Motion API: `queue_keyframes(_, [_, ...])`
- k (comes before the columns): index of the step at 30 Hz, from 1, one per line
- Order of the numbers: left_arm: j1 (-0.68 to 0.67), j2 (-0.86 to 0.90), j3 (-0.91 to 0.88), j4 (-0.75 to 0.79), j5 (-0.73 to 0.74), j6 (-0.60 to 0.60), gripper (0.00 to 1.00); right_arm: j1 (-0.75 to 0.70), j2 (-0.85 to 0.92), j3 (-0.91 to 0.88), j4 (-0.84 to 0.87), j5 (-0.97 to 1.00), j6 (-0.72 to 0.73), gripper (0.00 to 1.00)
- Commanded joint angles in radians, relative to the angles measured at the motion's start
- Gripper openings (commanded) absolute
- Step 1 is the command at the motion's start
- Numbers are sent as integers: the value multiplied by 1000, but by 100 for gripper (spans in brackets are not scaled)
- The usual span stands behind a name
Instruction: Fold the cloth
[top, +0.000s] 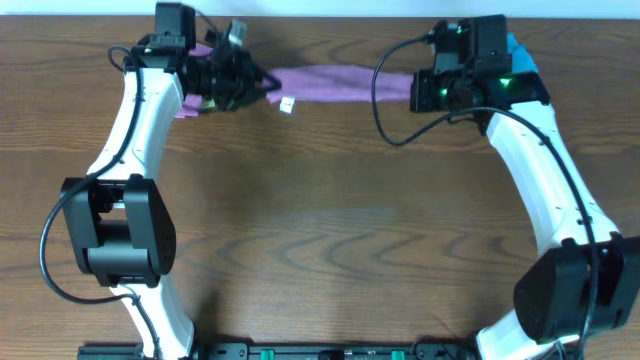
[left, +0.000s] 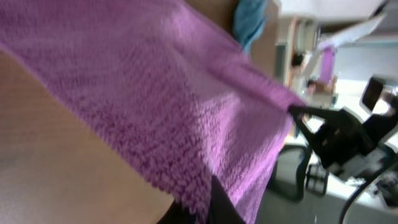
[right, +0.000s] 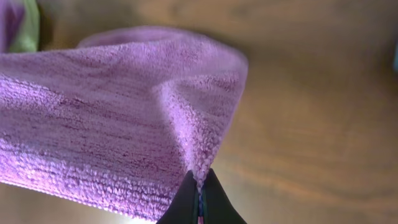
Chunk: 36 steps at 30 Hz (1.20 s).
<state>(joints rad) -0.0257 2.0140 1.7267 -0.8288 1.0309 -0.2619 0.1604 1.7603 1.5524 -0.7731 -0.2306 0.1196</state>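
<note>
A purple cloth (top: 330, 84) hangs stretched in a narrow band between my two grippers at the far edge of the table. My left gripper (top: 258, 82) is shut on the cloth's left end; in the left wrist view the purple cloth (left: 168, 106) runs slantwise across the frame and is pinched between the dark fingers (left: 208, 208). My right gripper (top: 418, 90) is shut on the cloth's right end; in the right wrist view the cloth (right: 112, 118) drapes from the pinched corner between the fingers (right: 200, 193). A white tag (top: 287, 104) dangles from the cloth.
The wooden table (top: 330, 230) spreads below the cloth. A blue item (top: 518, 55) lies at the far right behind my right arm. Something green and purple (top: 195, 105) lies under my left arm. Black cables loop near both wrists.
</note>
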Motion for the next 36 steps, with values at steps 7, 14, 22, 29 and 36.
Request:
queue_keyframes(7, [43, -2, 8, -365, -152, 460, 6, 76, -5, -47, -159, 13, -31, 2])
queue_keyframes(14, [70, -2, -22, -488, -176, 592, 6, 105, -60, -220, -116, 13, 2, 1])
queue_keyframes(22, [80, -3, -241, -472, -166, 628, 6, 106, -266, -500, -9, -12, 52, 2])
queue_keyframes(29, [80, -10, -521, -404, -140, 696, 6, 118, -406, -731, 6, -13, 120, 1])
queue_keyframes(36, [80, -63, -700, -320, -91, 696, 6, 118, -504, -826, 26, 0, 138, 2])
